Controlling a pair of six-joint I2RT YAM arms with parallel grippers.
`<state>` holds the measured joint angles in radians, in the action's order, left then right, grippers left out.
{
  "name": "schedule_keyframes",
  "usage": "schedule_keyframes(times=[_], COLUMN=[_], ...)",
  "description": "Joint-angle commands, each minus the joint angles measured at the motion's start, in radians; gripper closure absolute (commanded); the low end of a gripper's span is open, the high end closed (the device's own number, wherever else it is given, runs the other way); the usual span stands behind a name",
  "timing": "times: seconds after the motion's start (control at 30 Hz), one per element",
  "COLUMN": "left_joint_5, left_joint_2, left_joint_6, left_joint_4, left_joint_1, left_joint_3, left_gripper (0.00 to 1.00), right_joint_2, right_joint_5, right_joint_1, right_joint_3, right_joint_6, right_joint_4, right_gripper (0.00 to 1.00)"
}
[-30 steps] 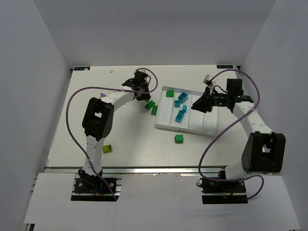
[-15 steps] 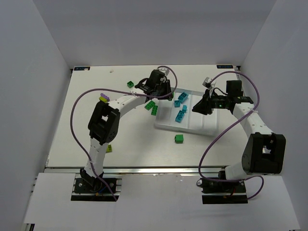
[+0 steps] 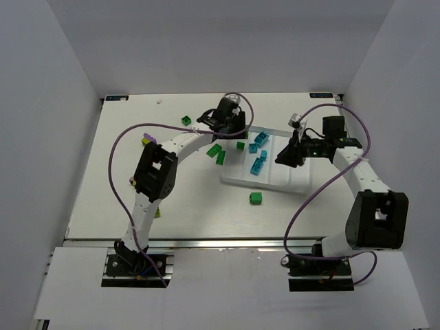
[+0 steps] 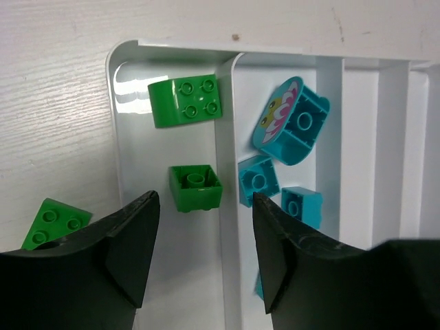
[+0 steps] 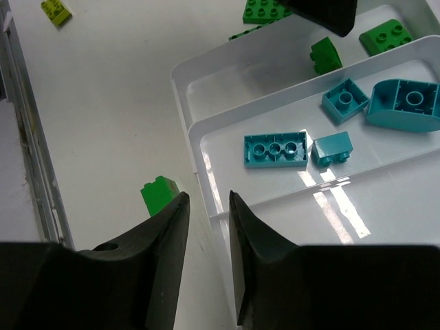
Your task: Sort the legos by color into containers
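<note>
The white tray (image 3: 289,180) lies right of centre. My left gripper (image 3: 231,128) is open and empty above its far left corner; in the left wrist view (image 4: 205,206) its jaws stand wide apart. Below it, two green bricks (image 4: 185,101) (image 4: 196,187) lie in the leftmost compartment. Several teal bricks (image 4: 292,120) lie in the second compartment. My right gripper (image 3: 284,157) hovers over the tray. In the right wrist view (image 5: 207,199) its jaws are a narrow gap apart, empty, above the tray's rim (image 5: 199,158).
Loose green bricks lie on the table: one (image 3: 185,120) at the back, two (image 3: 217,154) left of the tray, one (image 3: 256,198) in front of it. A purple and lime pair (image 3: 146,141) lies at the left. A lime brick (image 3: 157,212) lies by the left arm.
My left gripper moved right from the table to above the tray's far left corner. A second green brick now lies in the leftmost compartment. The right gripper barely moved.
</note>
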<state>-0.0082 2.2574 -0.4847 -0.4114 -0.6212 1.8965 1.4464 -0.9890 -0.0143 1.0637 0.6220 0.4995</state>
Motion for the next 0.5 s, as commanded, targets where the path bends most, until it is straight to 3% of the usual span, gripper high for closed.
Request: schedule_keyframes(times=[0.0, 0.1, 0.13, 0.17, 0.23, 0.3, 0.33, 0.37, 0.47], left_joint_5=[-0.016, -0.013, -0.019, -0.03, -0.053, -0.064, -0.075, -0.087, -0.119], left_joint_2=[-0.038, -0.117, -0.145, -0.175, -0.287, -0.375, -0.469, -0.52, -0.703], left_joint_6=[0.009, 0.003, 0.001, -0.002, -0.014, -0.032, -0.054, -0.067, -0.126], left_joint_4=[-0.012, 0.019, 0.023, 0.035, 0.065, 0.094, 0.124, 0.138, 0.184], left_joint_1=[0.0, 0.0, 0.001, 0.002, 0.006, 0.017, 0.02, 0.023, 0.032], left_joint_3=[0.061, 0.047, 0.032, -0.012, -0.124, -0.23, -0.288, -0.35, -0.583], left_gripper=[0.34, 0.5, 0.6, 0.84, 0.95, 0.92, 0.84, 0.57, 0.37], right_joint_2=[0.005, 0.022, 0.026, 0.035, 0.042, 0.035, 0.022, 0.014, -0.02], right_joint_5=[0.006, 0.003, 0.004, 0.006, 0.05, 0.067, 0.072, 0.079, 0.136], right_joint_1=[-0.007, -0.048, -0.062, -0.091, -0.137, -0.16, -0.173, -0.196, -0.261], right_joint_3=[0.021, 0.045, 0.047, 0.045, 0.022, -0.017, -0.031, -0.047, -0.106], right_joint_6=[0.082, 0.311, 0.388, 0.591, 0.709, 0.814, 0.84, 0.861, 0.851], right_joint_4=[0.077, 0.23, 0.278, 0.337, 0.453, 0.491, 0.496, 0.494, 0.426], right_gripper=[0.63, 0.58, 0.54, 0.5, 0.4, 0.33, 0.3, 0.28, 0.25])
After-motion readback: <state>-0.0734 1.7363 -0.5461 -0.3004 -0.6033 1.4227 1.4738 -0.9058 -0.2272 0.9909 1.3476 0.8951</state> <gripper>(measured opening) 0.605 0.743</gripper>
